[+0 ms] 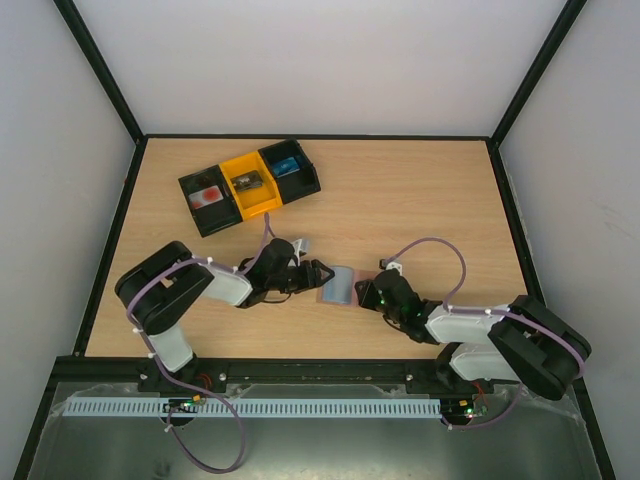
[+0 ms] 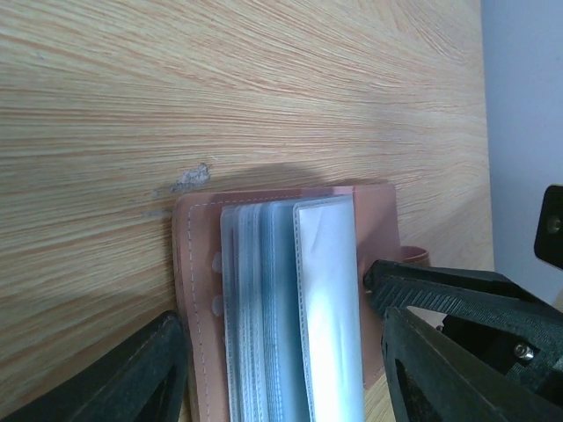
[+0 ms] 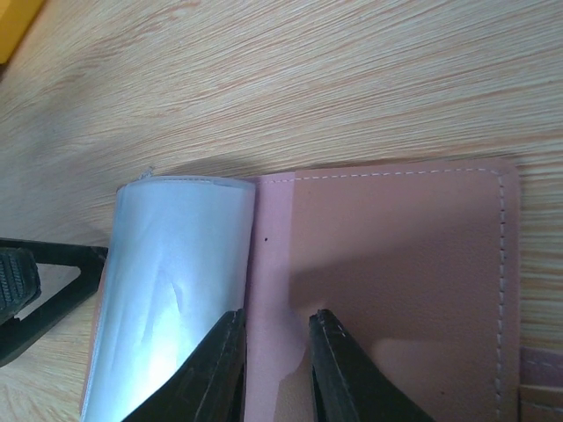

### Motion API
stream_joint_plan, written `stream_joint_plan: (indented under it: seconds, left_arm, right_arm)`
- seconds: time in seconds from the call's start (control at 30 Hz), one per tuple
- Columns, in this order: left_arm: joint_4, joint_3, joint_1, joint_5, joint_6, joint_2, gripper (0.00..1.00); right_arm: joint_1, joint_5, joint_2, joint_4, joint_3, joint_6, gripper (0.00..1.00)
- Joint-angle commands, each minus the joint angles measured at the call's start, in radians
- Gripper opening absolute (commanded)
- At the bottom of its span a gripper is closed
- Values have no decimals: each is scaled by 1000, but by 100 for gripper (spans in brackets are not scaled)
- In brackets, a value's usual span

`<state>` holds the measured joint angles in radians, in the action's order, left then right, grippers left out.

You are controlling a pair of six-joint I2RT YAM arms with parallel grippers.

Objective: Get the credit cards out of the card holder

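Card holder [image 1: 338,285] lies open on the bench [image 1: 420,190] between the two grippers, its clear plastic sleeves [image 2: 295,299] fanned upward. Any print on the sleeves is too blurred to read. Left gripper [image 2: 273,303] has its jaws wide, one on each side of the holder's end. Right gripper [image 3: 277,330] has narrow jaws set down on the pinkish inner leaf, just beside the sleeves; whether they pinch it I cannot tell.

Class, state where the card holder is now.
In the top view the card holder lies open near the middle of the table, between the left gripper and right gripper.
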<state>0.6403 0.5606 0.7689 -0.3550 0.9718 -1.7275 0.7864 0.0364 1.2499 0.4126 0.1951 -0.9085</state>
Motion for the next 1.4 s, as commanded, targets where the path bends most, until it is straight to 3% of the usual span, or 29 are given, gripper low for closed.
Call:
stream_joint_plan:
  seconds: [0.0,0.37,0.73,1.37]
  left_arm:
    - [2,-6,7,-35,33,-46,62]
    - [115,-20,29,-111,90,-41,44]
    - [93,-31,32,-96,70,-1,3]
    - [-19,-120,33,-39,34,145,3]
  right_arm:
    - [-6,-39,12,-95,-49,-20,22]
    - [-6,-36,-14,-66,-75,-37,22]
    - [-6,-18,-12,-41,-79,-33,22]
    - [0,193,-130,9,-58,13,29]
